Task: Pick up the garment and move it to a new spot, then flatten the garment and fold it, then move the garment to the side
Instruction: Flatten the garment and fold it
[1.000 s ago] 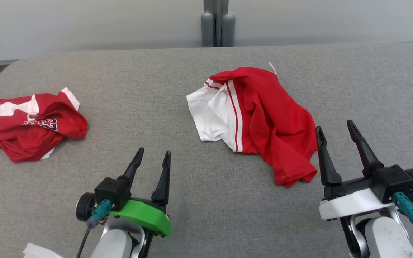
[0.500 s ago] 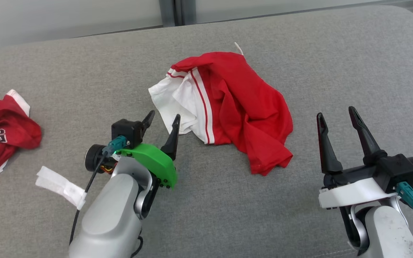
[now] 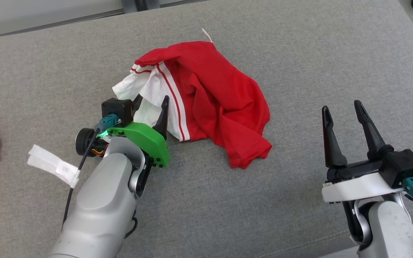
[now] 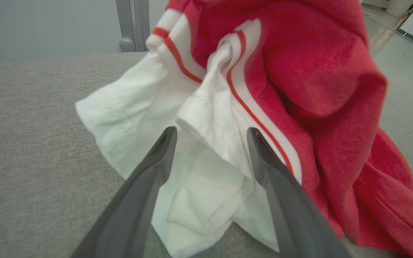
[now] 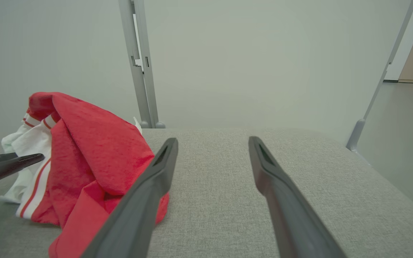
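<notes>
My left fingers (image 3: 162, 114), spread open, straddle a white fold of the garment (image 3: 221, 96); it looks limp and light, best pinched there. Right fingers (image 3: 330, 139) open, empty.

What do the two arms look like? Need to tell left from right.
The left gripper has a green bracket and a white tape tag on its black cable; the right gripper, a white bracket. Both: long dark tapered jaws, black housing, teal connector, silver-grey forearm.
</notes>
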Robot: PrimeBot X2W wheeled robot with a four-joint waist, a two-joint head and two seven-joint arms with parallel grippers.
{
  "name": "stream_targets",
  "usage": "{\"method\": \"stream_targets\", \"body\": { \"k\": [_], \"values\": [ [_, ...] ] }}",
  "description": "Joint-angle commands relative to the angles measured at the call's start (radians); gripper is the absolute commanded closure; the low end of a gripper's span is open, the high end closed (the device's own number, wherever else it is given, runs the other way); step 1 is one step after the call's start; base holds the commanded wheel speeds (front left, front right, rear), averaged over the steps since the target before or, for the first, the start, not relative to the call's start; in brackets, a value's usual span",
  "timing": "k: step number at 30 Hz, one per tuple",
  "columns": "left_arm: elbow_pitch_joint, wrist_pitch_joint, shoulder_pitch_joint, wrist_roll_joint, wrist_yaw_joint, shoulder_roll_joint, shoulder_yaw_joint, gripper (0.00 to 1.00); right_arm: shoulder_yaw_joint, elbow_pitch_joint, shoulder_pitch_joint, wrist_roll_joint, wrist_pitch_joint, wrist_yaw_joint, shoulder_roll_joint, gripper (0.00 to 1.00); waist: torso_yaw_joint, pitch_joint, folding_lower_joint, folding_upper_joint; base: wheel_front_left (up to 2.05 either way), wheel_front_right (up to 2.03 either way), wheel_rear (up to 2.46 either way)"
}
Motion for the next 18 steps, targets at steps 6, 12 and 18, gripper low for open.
{"method": "stream_targets", "body": {
  "k": [6, 12, 18],
  "values": [
    [0.02, -0.048, -0.036, -0.009, 0.003, 0.005, -0.018, 1.0, -0.001, 0.003, -0.009, 0.011, -0.003, -0.001, -0.001, 0.0, 0.011, -0.002, 0.0, 0.0, 0.0, 0.0, 0.0],
    [-0.001, -0.078, -0.027, 0.033, 0.013, 0.02, -0.034, 1.0, -0.002, 0.009, 0.003, 0.002, -0.003, -0.001, -0.002, 0.0, 0.054, -0.03, 0.0, 0.0, 0.0, 0.0, 0.0],
    [-0.129, -0.087, -0.004, 0.109, 0.042, 0.085, -0.042, 1.0, -0.013, 0.013, 0.025, -0.008, -0.003, -0.001, -0.002, 0.0, 0.122, -0.081, 0.0, 0.0, 0.0, 0.0, 0.0]
  ]
}}
